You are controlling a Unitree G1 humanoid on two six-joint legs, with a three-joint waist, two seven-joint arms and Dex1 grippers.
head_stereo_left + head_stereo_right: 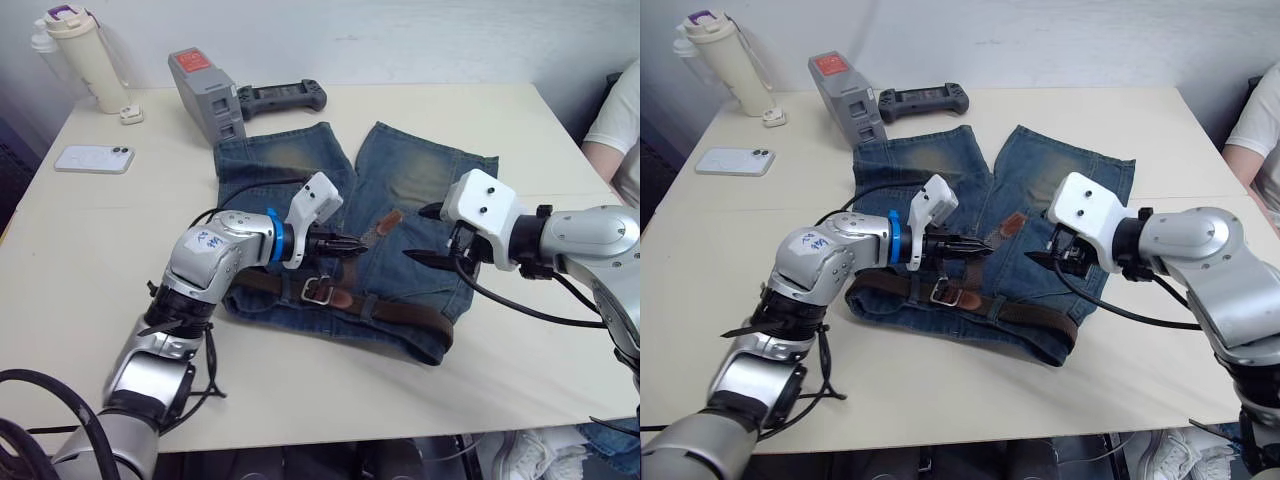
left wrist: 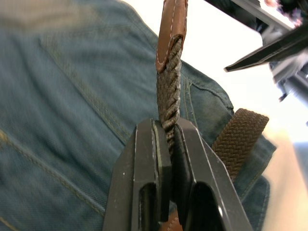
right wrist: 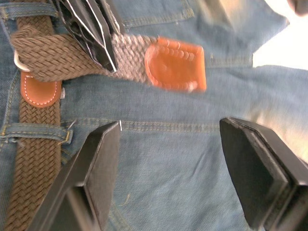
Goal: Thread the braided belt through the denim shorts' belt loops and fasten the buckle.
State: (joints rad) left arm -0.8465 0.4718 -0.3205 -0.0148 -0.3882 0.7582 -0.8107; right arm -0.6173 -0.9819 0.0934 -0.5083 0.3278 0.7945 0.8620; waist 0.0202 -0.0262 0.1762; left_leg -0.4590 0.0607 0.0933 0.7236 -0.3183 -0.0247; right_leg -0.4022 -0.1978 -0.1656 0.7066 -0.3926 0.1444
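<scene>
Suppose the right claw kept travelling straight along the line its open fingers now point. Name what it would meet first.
Most likely the denim shorts, just below the belt's tan leather tip that the left claw holds. The right claw is open and aimed at bare denim, though depth is uncertain.

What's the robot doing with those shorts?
It's putting a belt on the shorts lying on the table. The belt already runs along the waistband, and its end has gone through the buckle. The left gripper is pinching that end, near its tan tip, and holding it up. The right gripper hovers open nearby.
</scene>
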